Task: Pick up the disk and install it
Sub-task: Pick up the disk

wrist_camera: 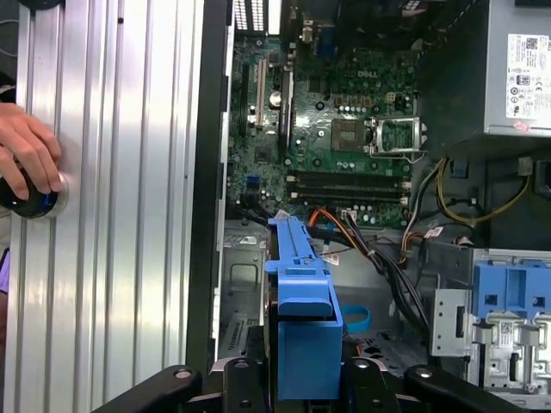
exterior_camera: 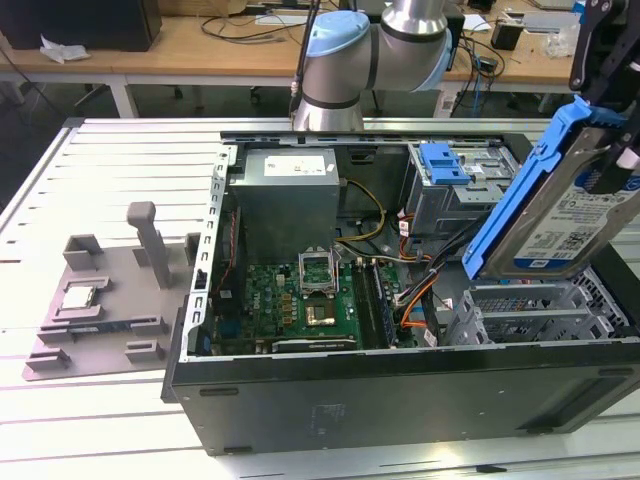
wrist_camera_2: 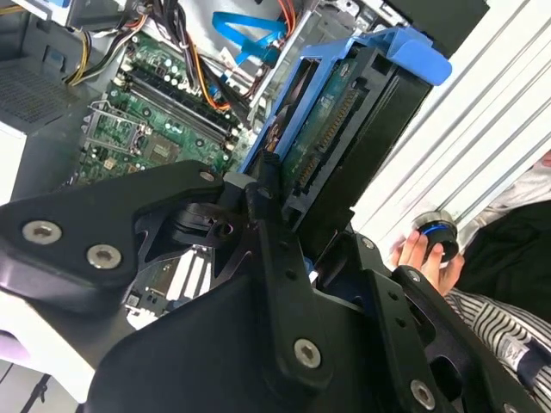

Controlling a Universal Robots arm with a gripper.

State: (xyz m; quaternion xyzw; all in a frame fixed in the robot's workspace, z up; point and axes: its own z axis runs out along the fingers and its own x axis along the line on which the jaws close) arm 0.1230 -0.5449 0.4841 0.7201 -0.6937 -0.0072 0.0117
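The flat silver hard drive in its blue plastic carrier frame (exterior_camera: 572, 215) hangs tilted above the silver metal drive cage (exterior_camera: 540, 312), at the exterior view's right end of the open black computer case (exterior_camera: 400, 395). The black end effector (wrist_camera: 301, 383) is clamped on it from both sides of the blue frame. Inside the case lies the green motherboard (exterior_camera: 300, 295), and beside the case a person's hand (wrist_camera: 30, 159) rests on the slatted metal surface (exterior_camera: 100, 160).
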